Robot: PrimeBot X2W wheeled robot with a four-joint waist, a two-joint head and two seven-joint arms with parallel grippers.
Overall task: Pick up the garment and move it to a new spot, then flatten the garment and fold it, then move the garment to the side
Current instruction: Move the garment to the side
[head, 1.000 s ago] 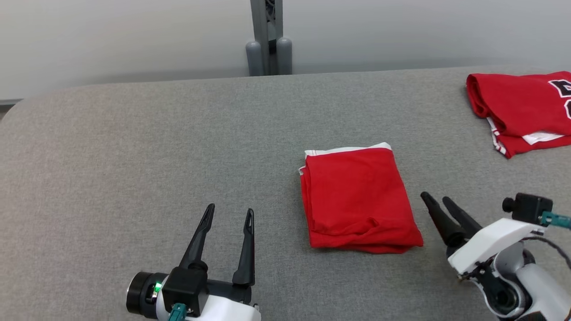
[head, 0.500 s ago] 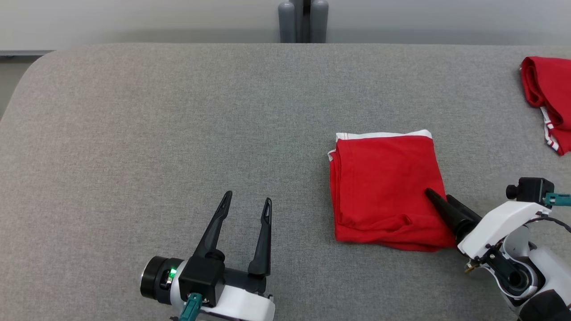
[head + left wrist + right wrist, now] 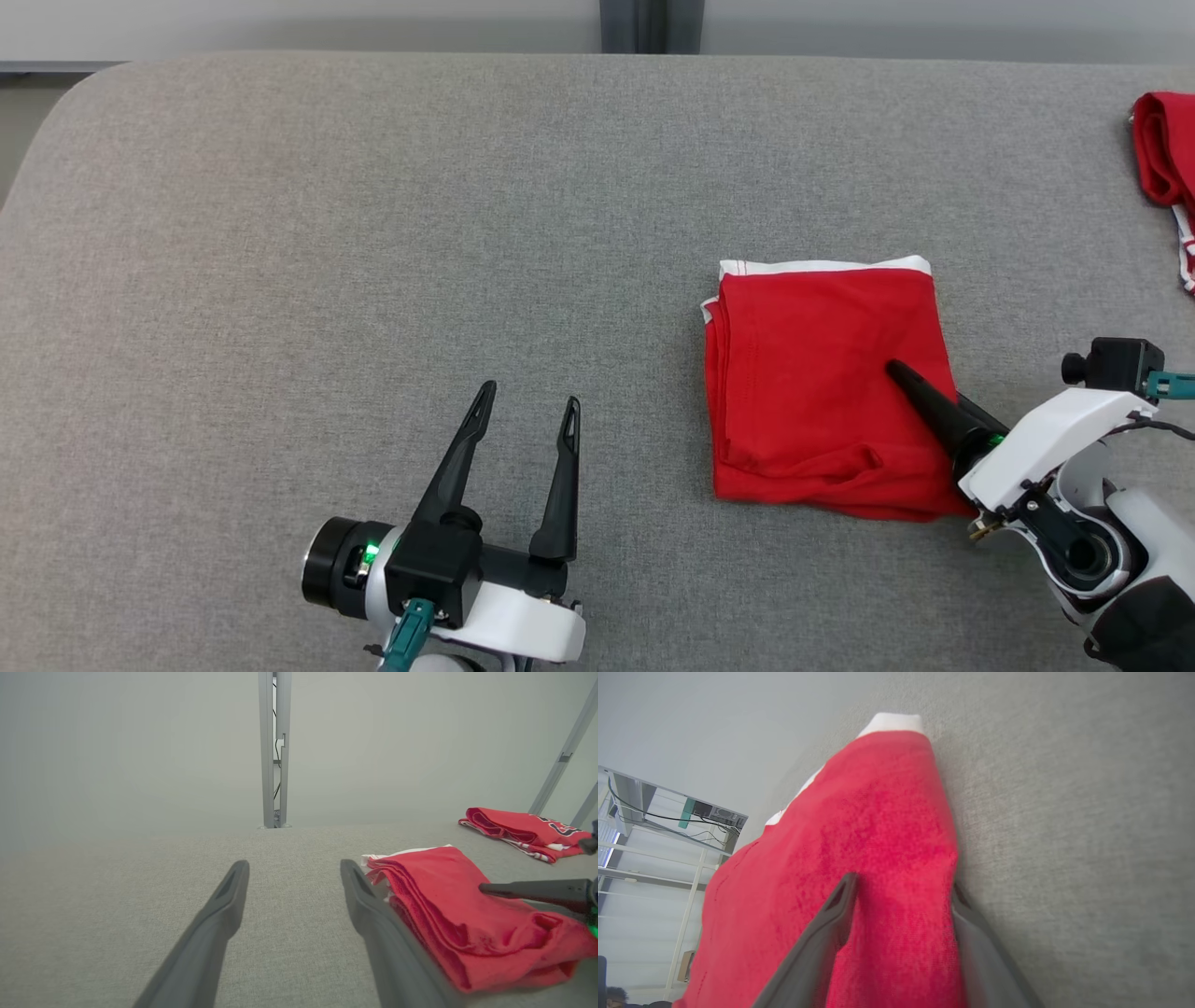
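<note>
The garment point(image 3: 822, 373) is a folded red cloth with a white band along its far edge, lying flat on the grey table point(image 3: 373, 233). My right gripper point(image 3: 910, 378) comes in from the garment's near right corner. Its upper finger lies over the cloth. In the right wrist view the jaws point(image 3: 902, 884) stand open astride the garment point(image 3: 859, 812), one finger on top and one at its right edge. My left gripper point(image 3: 529, 393) rests open and empty to the garment's left, apart from it. The left wrist view shows the left gripper point(image 3: 294, 863) beside the garment point(image 3: 448, 891).
A second red garment point(image 3: 1162, 159) with lettering lies at the far right edge of the table, seen as a red garment point(image 3: 514, 828) in the left wrist view. A grey post point(image 3: 649, 23) stands behind the table's far edge. Bare grey cloth stretches left of the left gripper.
The head camera has shifted, so the whole picture moved. My right gripper went from beside the garment's right edge to astride its near right corner. The left gripper kept its pose.
</note>
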